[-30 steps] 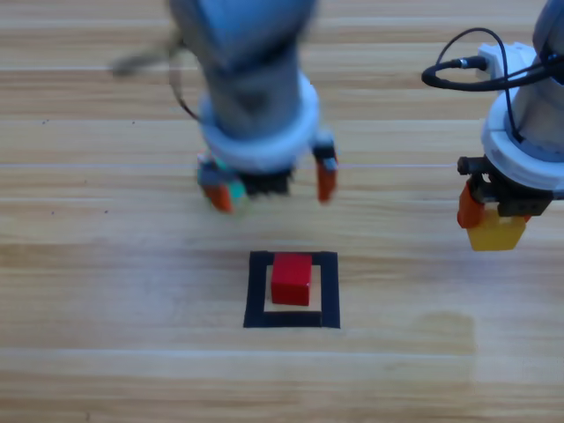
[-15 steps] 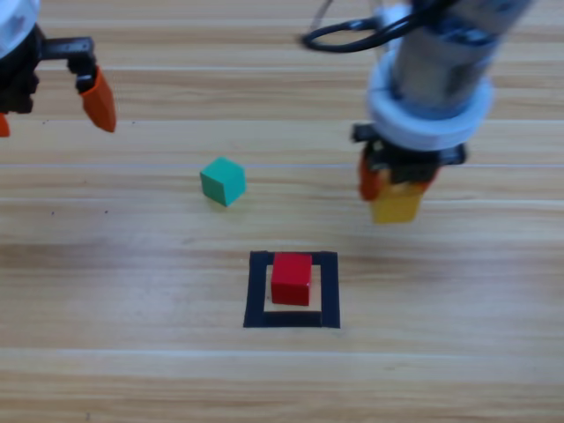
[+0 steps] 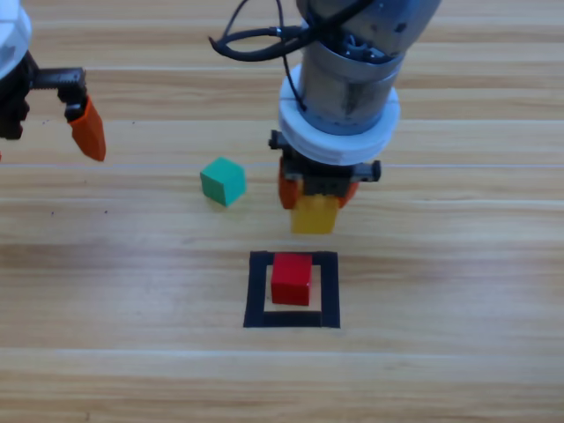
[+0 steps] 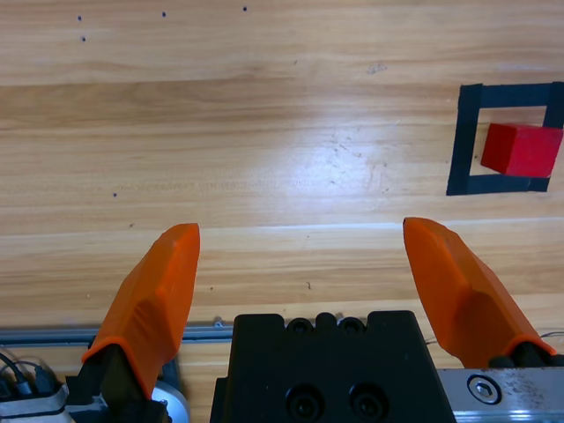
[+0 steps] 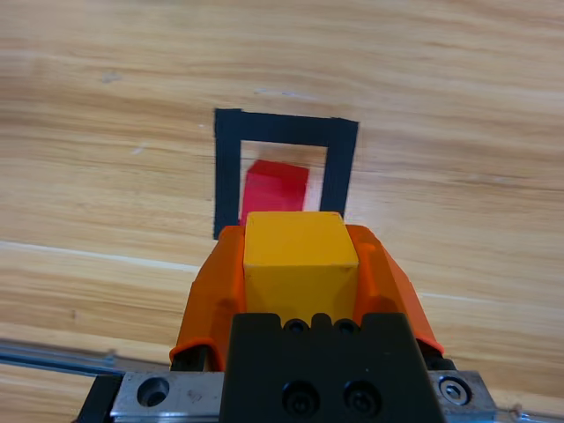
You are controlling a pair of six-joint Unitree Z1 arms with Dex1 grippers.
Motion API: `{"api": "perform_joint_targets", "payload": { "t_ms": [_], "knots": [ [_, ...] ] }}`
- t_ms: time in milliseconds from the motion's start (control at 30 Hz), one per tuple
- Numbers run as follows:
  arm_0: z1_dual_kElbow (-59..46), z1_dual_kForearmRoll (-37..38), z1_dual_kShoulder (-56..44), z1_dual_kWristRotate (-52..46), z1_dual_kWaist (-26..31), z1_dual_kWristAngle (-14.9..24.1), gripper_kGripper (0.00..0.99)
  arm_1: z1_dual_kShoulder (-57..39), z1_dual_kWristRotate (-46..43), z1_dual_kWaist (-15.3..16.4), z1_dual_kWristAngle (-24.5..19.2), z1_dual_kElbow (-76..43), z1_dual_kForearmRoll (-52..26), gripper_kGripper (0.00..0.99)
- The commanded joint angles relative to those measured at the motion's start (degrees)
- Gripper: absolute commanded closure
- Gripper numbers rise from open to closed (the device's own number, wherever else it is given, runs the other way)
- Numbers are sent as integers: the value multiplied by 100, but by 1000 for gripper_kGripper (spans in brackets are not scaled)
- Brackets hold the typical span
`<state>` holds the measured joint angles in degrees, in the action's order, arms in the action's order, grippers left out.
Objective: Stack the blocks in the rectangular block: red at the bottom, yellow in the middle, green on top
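Red cube [image 3: 292, 278] seated inside the black tape rectangle [image 3: 256, 291], forming the base of the stack and leaving its top face free for the next layer. Right gripper [image 3: 314, 199] pinching the yellow cube [image 3: 314, 214] between its jaws, held just short of the rectangle's far edge and clear of the red cube, presumably so it can be brought over and lowered onto it. Teal-green cube [image 3: 222, 181] resting on the wooden table [image 3: 458, 352] to the left of the rectangle, awaiting its turn. Left gripper [image 3: 44, 141] parked at the left edge, jaws spread and empty. Only the right wrist view [image 5: 299, 252] shows the yellow cube lined up with the red one; only the high view shows the green cube.
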<state>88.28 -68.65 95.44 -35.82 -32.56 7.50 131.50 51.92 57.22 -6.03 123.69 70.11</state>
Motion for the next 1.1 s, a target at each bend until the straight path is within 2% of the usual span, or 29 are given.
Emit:
{"api": "perform_joint_targets", "payload": {
  "t_ms": [33, 533, 1100],
  "knots": [
    [-250, 106, -79, 49, 110, -90, 0, 684, 292, 307, 93, 199, 91, 990],
    [-584, 405, -149, 31, 101, -126, 0, 992, 477, 334, 76, 348, 100, 990],
    [-821, 713, -70, 49, 101, -187, 0, 1185, 626, 334, -144, 471, 109, 990]
  ]
}}
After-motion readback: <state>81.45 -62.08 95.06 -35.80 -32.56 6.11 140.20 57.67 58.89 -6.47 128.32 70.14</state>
